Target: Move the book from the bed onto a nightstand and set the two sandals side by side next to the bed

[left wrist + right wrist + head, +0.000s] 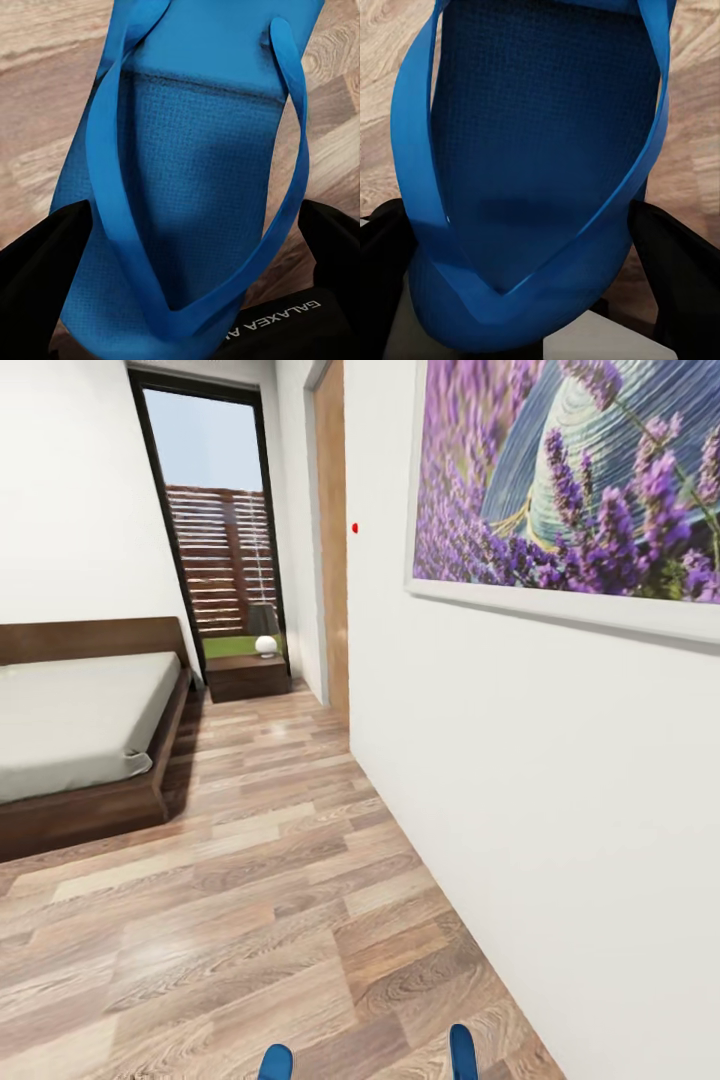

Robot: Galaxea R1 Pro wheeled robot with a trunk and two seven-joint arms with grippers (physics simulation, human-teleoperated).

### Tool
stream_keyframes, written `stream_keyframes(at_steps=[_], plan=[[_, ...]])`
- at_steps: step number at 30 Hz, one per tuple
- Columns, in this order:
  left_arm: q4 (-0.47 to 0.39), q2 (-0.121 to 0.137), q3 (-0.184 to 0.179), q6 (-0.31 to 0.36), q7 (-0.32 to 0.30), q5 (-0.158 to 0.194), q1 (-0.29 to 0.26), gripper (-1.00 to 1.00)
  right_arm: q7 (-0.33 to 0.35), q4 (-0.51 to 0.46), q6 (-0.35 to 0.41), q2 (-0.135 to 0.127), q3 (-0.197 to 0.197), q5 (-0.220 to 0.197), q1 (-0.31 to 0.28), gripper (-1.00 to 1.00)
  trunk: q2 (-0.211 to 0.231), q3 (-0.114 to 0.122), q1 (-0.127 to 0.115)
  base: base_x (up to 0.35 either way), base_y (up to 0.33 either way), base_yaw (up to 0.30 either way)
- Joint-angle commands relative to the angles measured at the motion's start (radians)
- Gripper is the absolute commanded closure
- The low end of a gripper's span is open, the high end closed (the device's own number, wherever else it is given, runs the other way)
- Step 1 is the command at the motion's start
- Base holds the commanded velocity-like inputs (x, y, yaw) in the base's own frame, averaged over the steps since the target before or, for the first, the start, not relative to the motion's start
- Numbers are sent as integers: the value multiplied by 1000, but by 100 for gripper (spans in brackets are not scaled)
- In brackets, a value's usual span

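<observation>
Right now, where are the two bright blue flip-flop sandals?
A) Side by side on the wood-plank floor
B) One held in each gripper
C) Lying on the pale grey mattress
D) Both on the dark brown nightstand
B: each wrist view shows a bright blue flip-flop sandal between that gripper's black fingers, above the wood-plank floor.

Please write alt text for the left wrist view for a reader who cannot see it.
A bright blue rubber flip-flop sandal with thong straps lies between two black gripper fingers, above a light wood-plank floor.
</observation>
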Motion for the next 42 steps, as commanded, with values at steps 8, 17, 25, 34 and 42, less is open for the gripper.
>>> stream_keyframes(at_steps=[8,17,25,34,42], plan=[[2,-2,7,-1,-5,-1,-1,100,2,1,2,-2,-9,9,-1,100,0,-1,0,0,0,292],[3,-3,7,-1,-5,-1,-1,100,3,1,2,-1,-9,9,-1,100,0,-1,0,0,0,293],[3,-3,7,-1,-5,-1,-1,100,3,1,2,-1,-9,9,-1,100,0,-1,0,0,0,293],[5,-4,7,-2,-5,-1,-1,100,0,1,0,-4,-9,4,-1,100,0,-1,0,0,0,212],[6,-5,7,-2,-5,-2,-1,100,0,1,0,-2,-9,4,-1,100,0,-1,0,0,0,11]])
